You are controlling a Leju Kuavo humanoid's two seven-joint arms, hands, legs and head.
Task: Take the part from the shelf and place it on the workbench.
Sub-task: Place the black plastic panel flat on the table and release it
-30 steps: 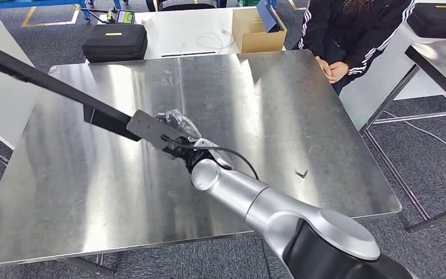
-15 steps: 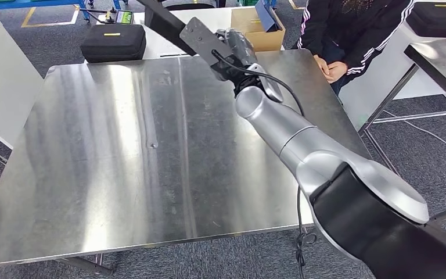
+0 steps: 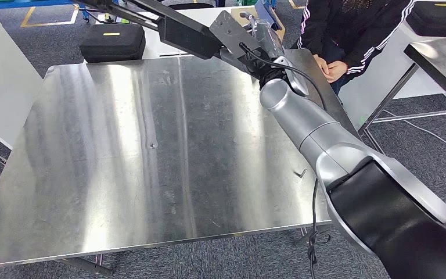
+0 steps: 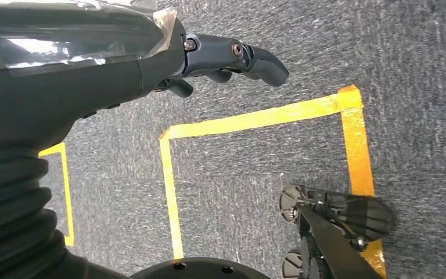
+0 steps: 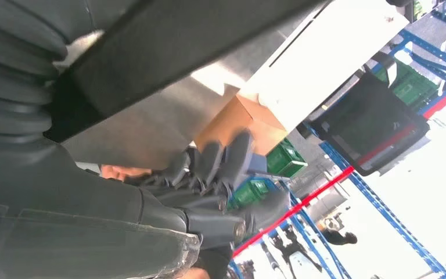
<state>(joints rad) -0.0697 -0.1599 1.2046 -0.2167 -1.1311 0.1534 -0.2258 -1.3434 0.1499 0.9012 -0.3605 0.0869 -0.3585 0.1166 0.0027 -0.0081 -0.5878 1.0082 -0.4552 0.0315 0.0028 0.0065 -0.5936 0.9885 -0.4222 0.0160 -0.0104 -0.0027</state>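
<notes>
Right hand (image 3: 265, 36) hovers over the far edge of the steel worktop (image 3: 151, 151), its fingers (image 5: 220, 160) blurred, so I cannot tell whether it grips the part (which I cannot make out either). Well to its left is a white table (image 3: 0, 70), and nearer is a black case (image 3: 113, 42). Just beyond the hand is a cardboard box (image 5: 238, 119). To its right stands a person (image 3: 348, 29) in a striped jacket. Left hand (image 4: 232, 55) hangs released over grey carpet (image 4: 325, 46) marked with yellow tape (image 4: 255, 119).
</notes>
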